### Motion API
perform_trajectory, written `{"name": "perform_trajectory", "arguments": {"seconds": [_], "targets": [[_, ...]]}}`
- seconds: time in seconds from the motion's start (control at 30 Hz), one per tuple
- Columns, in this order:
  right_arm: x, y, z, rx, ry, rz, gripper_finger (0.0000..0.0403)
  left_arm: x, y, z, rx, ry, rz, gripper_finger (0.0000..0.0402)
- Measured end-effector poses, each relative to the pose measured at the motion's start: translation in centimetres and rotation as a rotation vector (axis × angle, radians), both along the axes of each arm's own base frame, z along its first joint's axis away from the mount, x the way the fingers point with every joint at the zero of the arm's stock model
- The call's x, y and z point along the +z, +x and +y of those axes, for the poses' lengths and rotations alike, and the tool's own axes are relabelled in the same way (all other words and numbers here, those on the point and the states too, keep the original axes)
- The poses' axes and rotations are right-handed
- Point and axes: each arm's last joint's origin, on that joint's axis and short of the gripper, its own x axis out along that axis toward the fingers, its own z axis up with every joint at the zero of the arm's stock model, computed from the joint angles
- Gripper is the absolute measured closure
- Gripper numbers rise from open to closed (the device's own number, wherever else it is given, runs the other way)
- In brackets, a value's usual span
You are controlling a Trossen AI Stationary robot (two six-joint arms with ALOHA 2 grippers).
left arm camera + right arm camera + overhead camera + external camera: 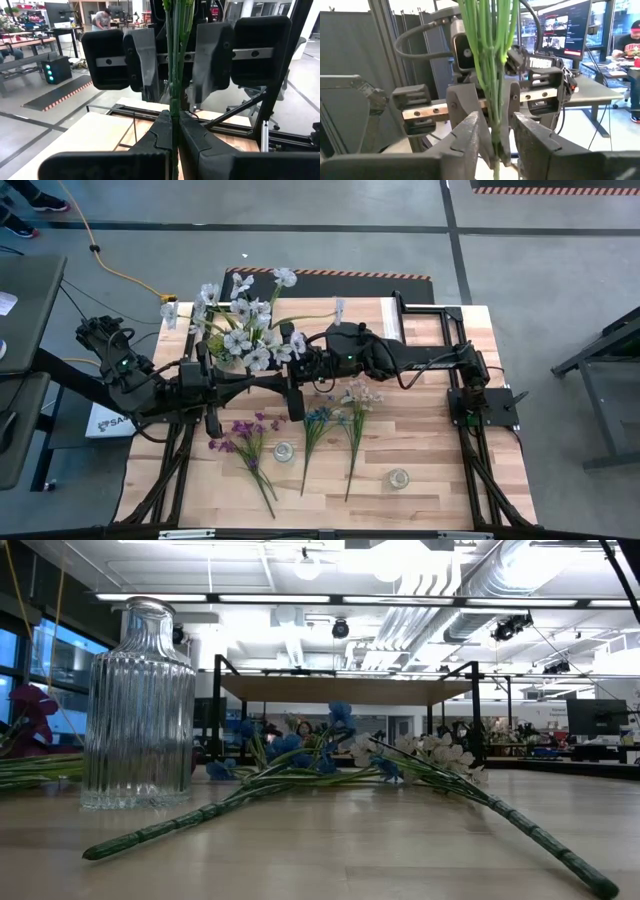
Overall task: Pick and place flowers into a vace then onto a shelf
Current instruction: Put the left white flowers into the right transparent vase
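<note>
I see a yellow cable (120, 272) running across the grey floor at the upper left of the high view. A black mat with a striped edge (340, 278) lies above the table. A seated person (631, 46) shows at the far right of the right wrist view, beside a monitor (565, 31).

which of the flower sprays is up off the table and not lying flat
The big white spray, held up by its stems in the left gripper near the table's far edge. The purple, blue and pale pink sprays lie flat on the tabletop.
</note>
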Motion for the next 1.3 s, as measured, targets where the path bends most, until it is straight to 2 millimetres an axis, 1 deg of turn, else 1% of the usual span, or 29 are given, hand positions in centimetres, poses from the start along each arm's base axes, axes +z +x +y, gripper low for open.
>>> {"name": "perform_trajectory", "arguments": {"seconds": [0.13,0.27,0.3,0.43,0.57,0.97,1.03,1.17,1.3], "targets": [[-0.01,0.0,0.0,-0.001,-0.001,0.0,0.0339,0.0,0.0,0.0,0.0,-0.001,0.0,0.036],[-0.03,0.0,0.0,-0.003,-0.025,-0.001,0.0386,0.02,0.01,-0.01,-0.005,-0.005,-0.003,0.036],[-0.03,0.0,0.0,-0.002,-0.026,-0.002,0.0392,0.04,0.01,-0.02,-0.007,-0.007,-0.004,0.036],[-0.05,0.0,0.0,-0.003,-0.027,0.002,0.0387,0.03,0.01,-0.03,-0.008,-0.009,-0.004,0.036],[-0.12,-0.04,-0.01,-0.004,-0.047,0.01,0.0396,-0.01,0.01,-0.02,-0.009,-0.006,0.0,0.036],[-0.18,-0.03,-0.1,-0.067,-0.085,0.013,0.04,-0.03,0.01,-0.03,-0.012,-0.006,0.001,0.0359],[-0.18,-0.03,-0.12,-0.075,-0.091,0.013,0.0401,-0.02,0.01,-0.02,-0.01,-0.013,-0.001,0.0341],[-0.2,-0.01,-0.2,-0.097,-0.109,0.012,0.0402,-0.05,0.01,-0.02,-0.009,-0.022,-0.003,0.0286],[-0.13,-0.09,-0.27,-0.121,-0.131,0.012,0.0402,-0.06,0.0,-0.06,-0.028,-0.025,-0.001,0.0253]]}}
